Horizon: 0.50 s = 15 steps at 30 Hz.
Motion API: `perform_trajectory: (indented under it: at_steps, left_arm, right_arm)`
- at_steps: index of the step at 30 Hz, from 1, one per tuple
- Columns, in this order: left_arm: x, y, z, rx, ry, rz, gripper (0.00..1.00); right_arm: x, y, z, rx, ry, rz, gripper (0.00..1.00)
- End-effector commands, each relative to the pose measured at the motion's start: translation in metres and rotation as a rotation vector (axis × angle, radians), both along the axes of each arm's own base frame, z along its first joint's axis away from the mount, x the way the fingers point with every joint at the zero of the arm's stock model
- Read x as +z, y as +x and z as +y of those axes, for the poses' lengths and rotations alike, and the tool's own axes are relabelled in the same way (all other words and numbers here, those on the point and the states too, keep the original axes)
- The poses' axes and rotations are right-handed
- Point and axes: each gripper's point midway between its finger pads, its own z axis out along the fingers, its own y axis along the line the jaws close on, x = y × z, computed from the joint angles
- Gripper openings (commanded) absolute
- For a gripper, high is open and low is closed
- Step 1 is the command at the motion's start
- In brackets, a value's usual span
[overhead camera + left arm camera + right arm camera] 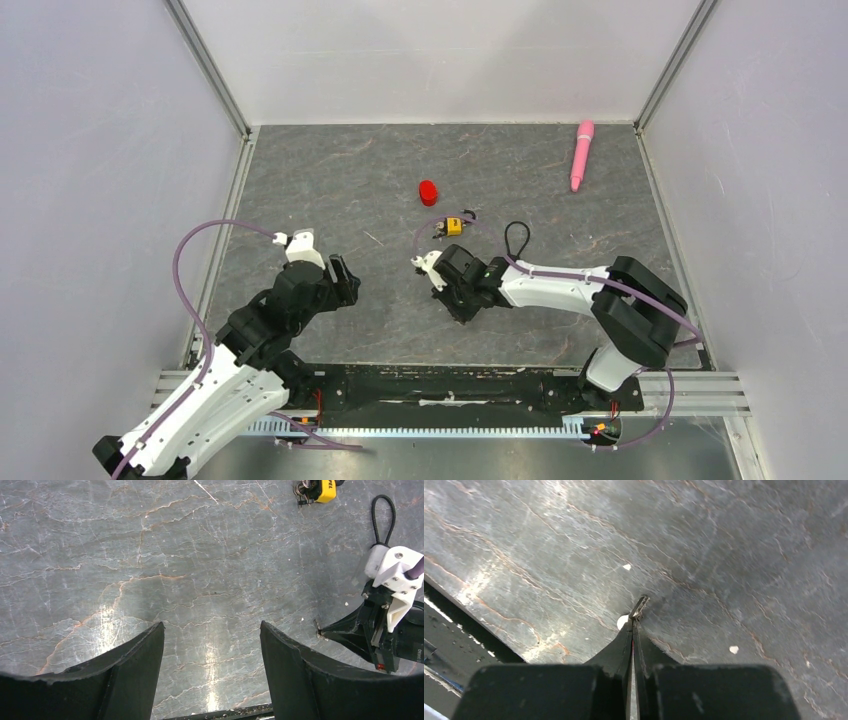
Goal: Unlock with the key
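Your right gripper (633, 629) has its fingers closed tight on the key (639, 607), a thin grey sliver poking out past the tips. It is down close to the dark stone table (330, 180), towards the near edge. Your left gripper (210, 645) hangs with its fingers spread wide, holding nothing. The yellow padlock (453, 225) lies farther back (well apart from the key). A red cap (428, 192) sits just beyond it, and a black cord loop (516, 238) lies to its right.
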Motion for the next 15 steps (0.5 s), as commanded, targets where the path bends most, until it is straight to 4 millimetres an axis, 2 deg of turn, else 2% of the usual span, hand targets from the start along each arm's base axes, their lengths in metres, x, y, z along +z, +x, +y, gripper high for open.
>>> perform_trajectory:
  at_steps: [1, 4, 8, 10, 15]
  left_arm:
    - [0.004, 0.004, -0.006, 0.001, -0.034, -0.005, 0.75]
    - [0.003, 0.004, -0.008, -0.006, -0.034, 0.0, 0.75]
    - [0.004, 0.004, -0.009, -0.012, -0.038, -0.003, 0.75]
    - [0.003, 0.004, -0.009, -0.015, -0.036, -0.002, 0.75]
    - [0.002, 0.004, -0.009, -0.017, -0.032, -0.001, 0.75]
  right_arm:
    - [0.014, 0.001, -0.008, -0.072, -0.002, -0.008, 0.07]
    - [0.023, -0.001, -0.003, -0.073, 0.032, -0.001, 0.24]
    - [0.031, 0.003, 0.002, -0.069, 0.037, -0.011, 0.38]
    - [0.029, 0.005, -0.001, -0.07, 0.016, -0.013, 0.42]
    - [0.021, 0.003, -0.003, -0.072, -0.013, 0.001, 0.44]
